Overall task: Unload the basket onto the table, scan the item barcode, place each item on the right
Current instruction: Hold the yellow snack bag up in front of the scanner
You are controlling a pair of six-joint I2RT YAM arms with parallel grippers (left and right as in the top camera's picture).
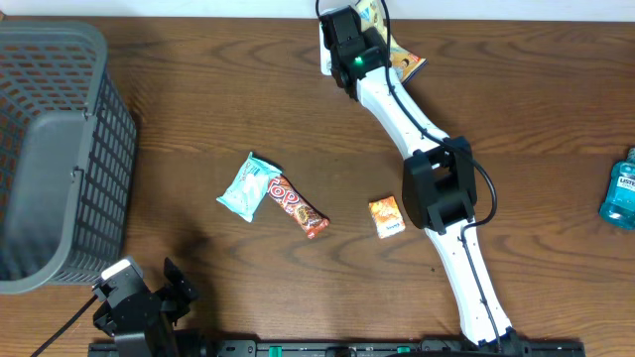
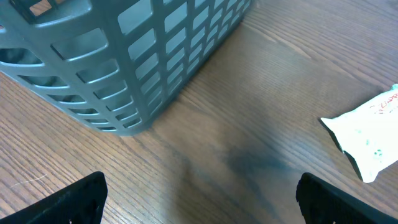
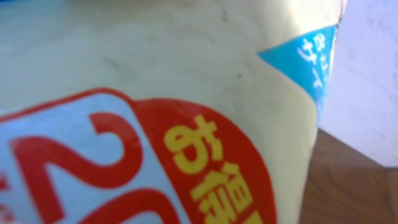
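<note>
Right wrist view is filling almost wholly with the snack packet (image 3: 155,74): cream film, a red badge carrying yellow Japanese characters, a pale blue panel with red numerals and a blue corner triangle. No barcode is showing on this face. Seen from overhead, it is showing at the far edge of the counter (image 1: 198,89), partly beneath the right pincer (image 1: 345,30), whose jaws are standing together; whether they are nipping the film I cannot tell. The packet is looking light, soft and crinkly, probably slippery, with contents that could crush, so a flat sealed edge seems the safest place for taking hold. The left pincer (image 2: 199,199) is hanging spread wide and empty beside the basket (image 2: 124,56).
</note>
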